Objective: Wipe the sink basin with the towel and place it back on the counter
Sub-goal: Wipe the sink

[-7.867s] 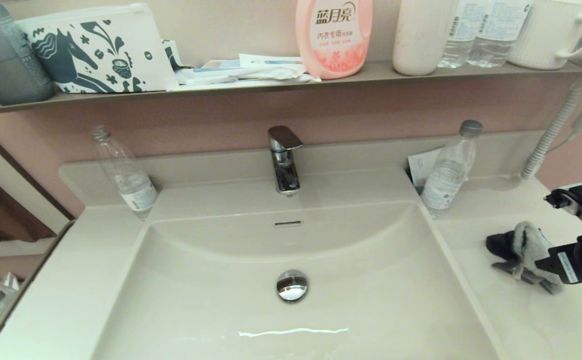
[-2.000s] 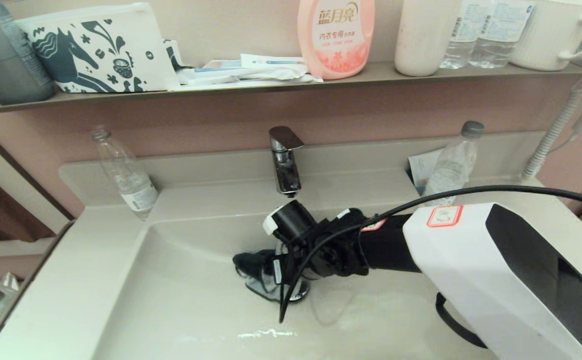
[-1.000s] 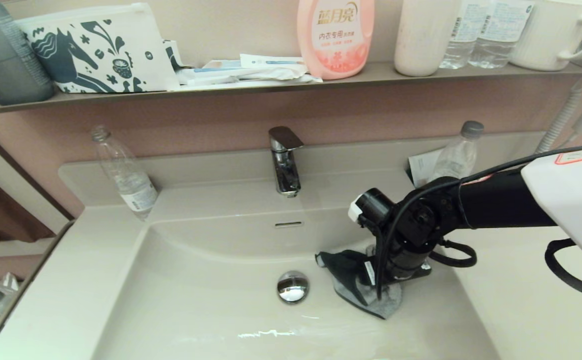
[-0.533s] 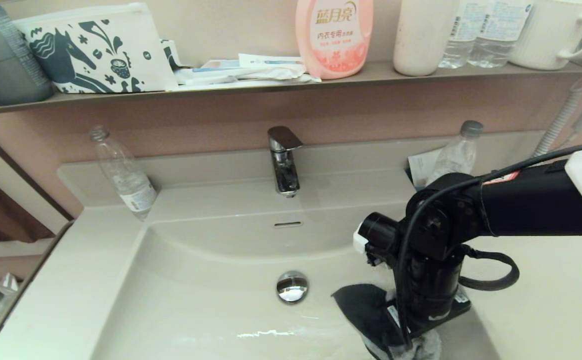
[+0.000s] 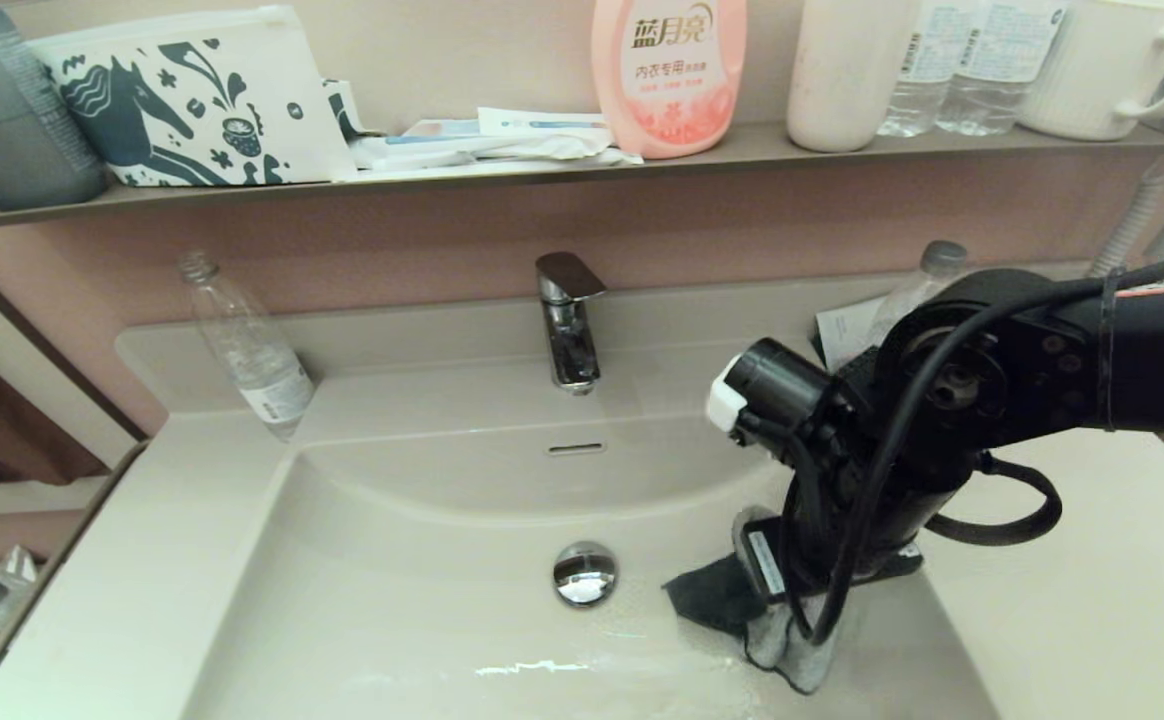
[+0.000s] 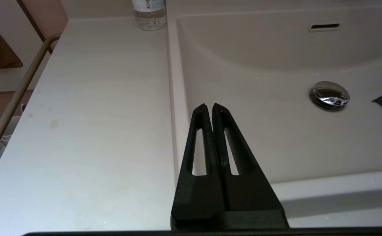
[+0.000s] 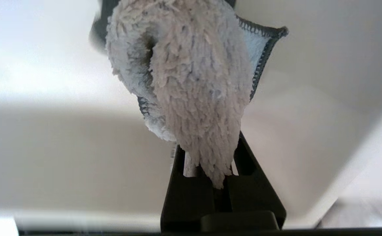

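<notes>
Towel (image 5: 787, 630) in sink basin (image 5: 392, 600), right of drain plug (image 5: 585, 573); faucet (image 5: 567, 320) behind.

The cream-white counter (image 5: 122, 560) carries two clear bottles, one (image 5: 247, 345) at each back corner (image 5: 917, 290).

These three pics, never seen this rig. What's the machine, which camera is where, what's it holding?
It is a two-armed robot working at a bathroom sink. The wide picture comes from a camera on its head, looking down; the other two come from cameras on each wrist, behind the fingers.

In the head view, the right gripper reaches down into the sink basin, right of the chrome drain plug. It is shut on the towel; the right wrist view shows the towel's fluffy grey face bunched over the fingers.

The left gripper is idle, shut on nothing, above the basin's left rim beside the counter.

A faucet and two plastic bottles stand behind the basin.
</notes>
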Robot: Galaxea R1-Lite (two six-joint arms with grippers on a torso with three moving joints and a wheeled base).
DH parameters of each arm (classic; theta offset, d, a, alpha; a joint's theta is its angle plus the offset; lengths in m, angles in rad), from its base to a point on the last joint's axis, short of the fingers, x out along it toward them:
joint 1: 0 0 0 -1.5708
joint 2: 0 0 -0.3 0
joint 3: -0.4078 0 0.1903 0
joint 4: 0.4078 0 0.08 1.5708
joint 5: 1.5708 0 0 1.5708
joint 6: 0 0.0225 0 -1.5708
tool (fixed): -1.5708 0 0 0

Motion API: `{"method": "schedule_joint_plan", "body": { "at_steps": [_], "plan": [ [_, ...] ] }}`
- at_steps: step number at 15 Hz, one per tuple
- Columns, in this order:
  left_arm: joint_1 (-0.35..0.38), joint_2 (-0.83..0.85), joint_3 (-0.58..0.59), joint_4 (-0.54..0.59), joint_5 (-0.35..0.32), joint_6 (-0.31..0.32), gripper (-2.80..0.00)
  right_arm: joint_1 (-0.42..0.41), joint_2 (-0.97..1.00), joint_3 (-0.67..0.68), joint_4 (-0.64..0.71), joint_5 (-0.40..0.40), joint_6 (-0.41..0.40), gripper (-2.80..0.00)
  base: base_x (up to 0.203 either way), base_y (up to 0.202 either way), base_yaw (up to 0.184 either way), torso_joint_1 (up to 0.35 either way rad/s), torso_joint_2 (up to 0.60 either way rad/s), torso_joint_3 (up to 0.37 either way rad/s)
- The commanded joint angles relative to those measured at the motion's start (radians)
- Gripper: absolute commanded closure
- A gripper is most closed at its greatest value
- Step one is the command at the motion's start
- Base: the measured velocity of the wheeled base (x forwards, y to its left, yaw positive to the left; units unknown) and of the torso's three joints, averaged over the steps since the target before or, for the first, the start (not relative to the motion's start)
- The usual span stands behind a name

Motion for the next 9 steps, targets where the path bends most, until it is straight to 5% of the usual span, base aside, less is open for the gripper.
{"method": "schedule_joint_plan", "body": {
  "at_steps": [1,6,9],
  "plan": [
    [0.0,0.001,0.0,0.0,0.001,-0.001,0.0,-0.032,-0.026,-0.002,-0.05,-0.019,0.004,0.0,0.0,0.0,0.0,0.0,0.0,0.0],
    [0.001,0.001,0.0,0.0,0.001,0.0,0.0,-0.014,0.04,0.007,-0.183,-0.019,0.004,0.0,0.0,0.0,0.0,0.0,0.0,0.0],
    [0.001,0.001,0.0,0.0,0.001,0.0,0.0,0.016,0.116,0.007,-0.399,-0.024,0.003,0.0,0.0,0.0,0.0,0.0,0.0,0.0]
  ]
}}
